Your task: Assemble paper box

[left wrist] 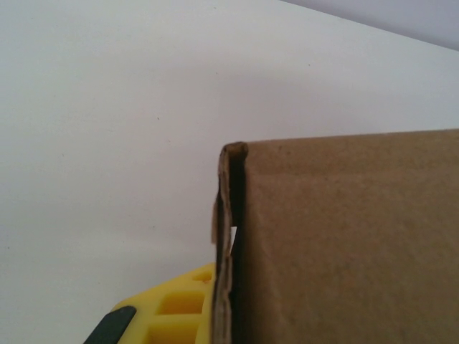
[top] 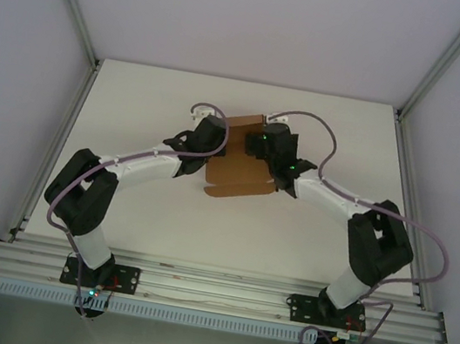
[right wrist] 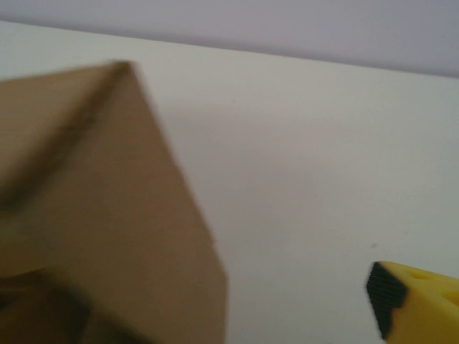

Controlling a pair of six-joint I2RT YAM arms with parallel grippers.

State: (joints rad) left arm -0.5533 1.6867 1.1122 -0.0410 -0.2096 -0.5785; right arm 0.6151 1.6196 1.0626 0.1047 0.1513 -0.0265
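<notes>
The paper box (top: 239,169), plain brown cardboard and partly folded, is held up over the middle of the white table between my two grippers. My left gripper (top: 216,139) is at its left side, shut on a thin upright cardboard wall (left wrist: 228,244). One of its yellow fingers (left wrist: 172,308) presses against that wall, and the other is hidden behind the brown panel (left wrist: 344,236). My right gripper (top: 259,146) stands open at the box's far right part. A blurred box flap (right wrist: 93,201) lies at the left of the right wrist view. One yellow fingertip (right wrist: 419,301) is well apart from it, with bare table between.
The white table (top: 135,103) is bounded by aluminium frame posts (top: 62,122) on both sides and a rail (top: 210,288) at the near edge where the arm bases are bolted. Grey walls enclose the back.
</notes>
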